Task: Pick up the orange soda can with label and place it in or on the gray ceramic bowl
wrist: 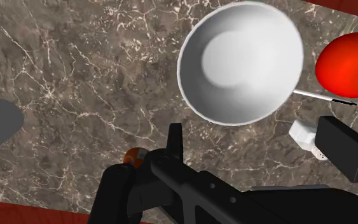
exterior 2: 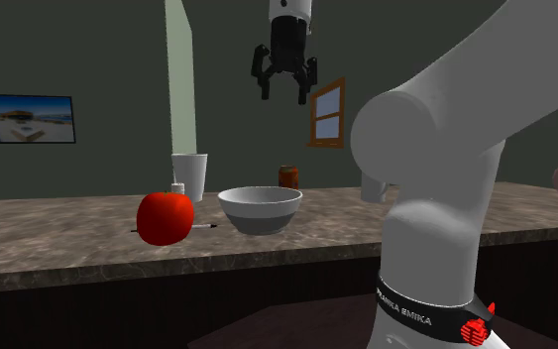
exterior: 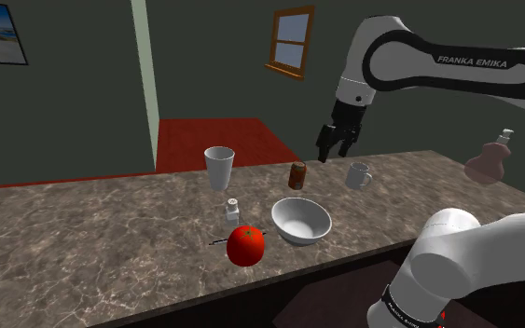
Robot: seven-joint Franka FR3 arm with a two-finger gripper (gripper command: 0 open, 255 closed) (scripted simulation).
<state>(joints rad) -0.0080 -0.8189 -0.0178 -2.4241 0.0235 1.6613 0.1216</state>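
We are at the approach step. Our black two-finger gripper (exterior: 335, 153) hangs above the marbled brown countertop (exterior: 83, 242), fingers spread and empty. The small orange-brown soda can (exterior: 297, 175) stands upright near the countertop's far edge, just behind the pale grey round bowl (exterior: 300, 221). Next, we judge, comes lowering around the can and closing.

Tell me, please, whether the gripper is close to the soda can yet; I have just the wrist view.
Observer: Not yet: in the second exterior view the gripper hangs open, high above the soda can.
Operator: Is the soda can standing upright?
Observer: Yes, upright on the counter, just behind the bowl in the shoulder view.
Operator: Does anything stand close to it?
Observer: A white mug stands apart from it, toward the shoulder view's right.
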